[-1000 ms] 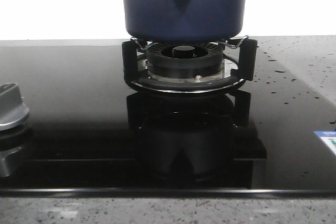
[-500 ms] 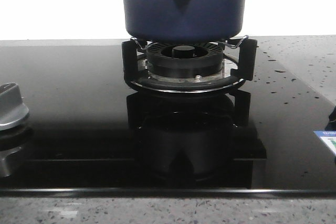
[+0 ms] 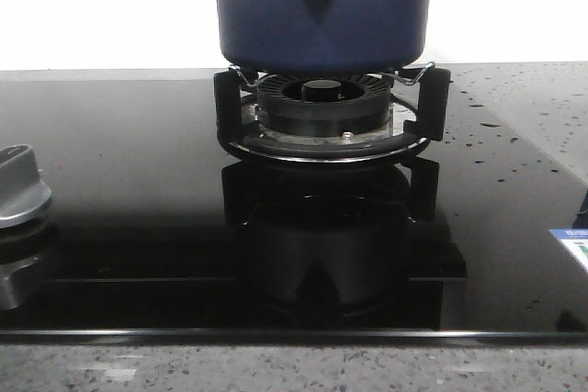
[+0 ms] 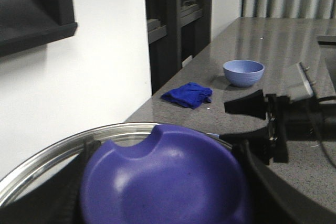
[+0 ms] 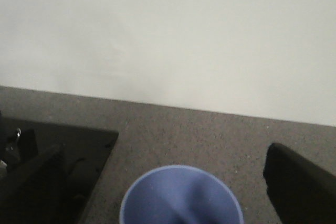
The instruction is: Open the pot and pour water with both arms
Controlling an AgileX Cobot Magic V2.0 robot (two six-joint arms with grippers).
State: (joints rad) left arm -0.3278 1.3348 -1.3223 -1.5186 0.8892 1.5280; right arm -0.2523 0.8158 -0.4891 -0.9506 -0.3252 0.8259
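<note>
The left tool (image 4: 157, 203) grips the purple lid (image 4: 163, 177); the right tool (image 5: 178, 182), spread wide, must next grasp the blue cup (image 5: 181, 195).

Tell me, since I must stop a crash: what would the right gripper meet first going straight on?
Probably the blue bowl, which lies between its open jaws just ahead; depth is unclear.

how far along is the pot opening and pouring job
Early. The pot sits on the burner. In hand: the left gripper is at the blue lid knob; whether the lid is lifted can't be told. The right gripper, jaws apart, hangs over the blue bowl. Pouring is left.
</note>
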